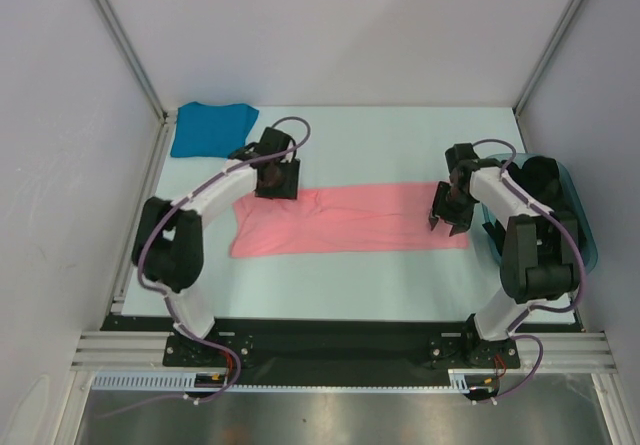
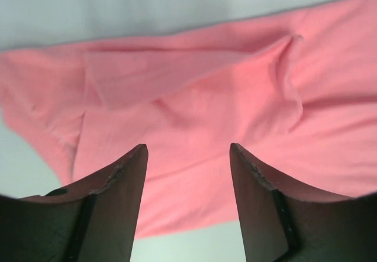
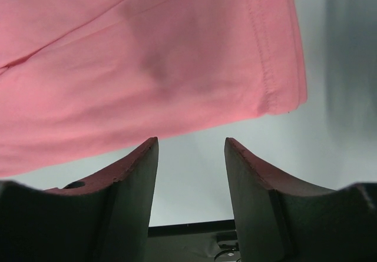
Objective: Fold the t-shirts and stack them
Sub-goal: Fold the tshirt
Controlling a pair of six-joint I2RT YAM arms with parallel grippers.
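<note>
A salmon pink t-shirt lies flat on the pale worktop, folded into a long narrow band. Its long axis runs left to right, parallel to the near edge where the arms are bolted. A stitched hem closes the right end, so the shirt's bottom probably points right and its neck left. The neck itself is not visible.

The left hand hovers over the far corner of the band's left end. Its fingers are spread wide, with pink cloth below them and nothing held. The right hand hovers at the right end, also spread wide and holding nothing. From the right wrist, its fingertips are over bare worktop just beside the hemmed corner, and the cloth lies ahead of them.

Each arm is therefore nearest its own end of the band, and the two ends are well apart. The next fold probably means carrying one short end along the long axis toward the other.

A teal-blue t-shirt sits folded at the far left corner, apart from the pink one. A translucent tub stands at the right, beside the right arm.
</note>
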